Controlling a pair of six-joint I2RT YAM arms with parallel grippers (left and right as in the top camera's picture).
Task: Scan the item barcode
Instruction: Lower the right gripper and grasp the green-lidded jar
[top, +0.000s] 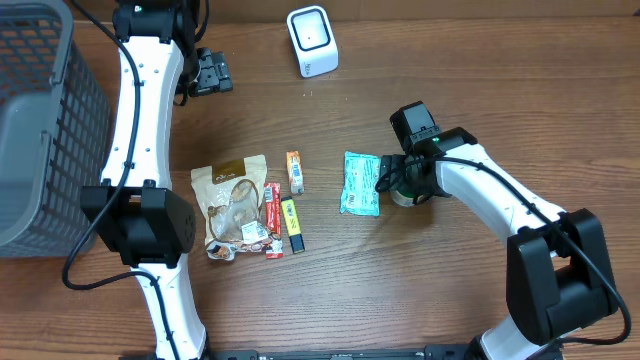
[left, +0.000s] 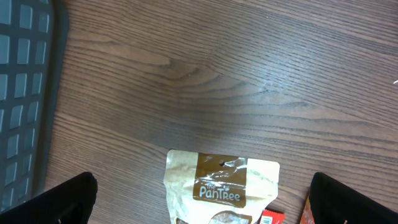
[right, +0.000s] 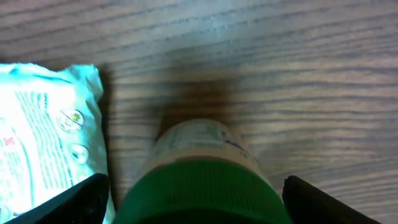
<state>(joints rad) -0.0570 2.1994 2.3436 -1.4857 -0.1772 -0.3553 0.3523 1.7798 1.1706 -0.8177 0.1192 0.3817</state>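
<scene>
Our right arm reaches out low across the table. Its gripper (top: 393, 178) sits over the bottle (right: 199, 177), with the fingers wide apart, one on each side. The bottle is just beside the packet (top: 360, 183). Our left gripper (top: 211, 72) is wide open too, well away.

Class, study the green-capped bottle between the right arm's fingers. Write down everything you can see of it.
The bottle has a broad green, plastic-looking cap over a pale body with a printed label too blurred to read. It seems to stand upright on the wooden table, cap on, between the right arm's open fingers, which flank it; contact cannot be told. A teal packet lies beside it, apart. From overhead the arm hides most of it.
</scene>
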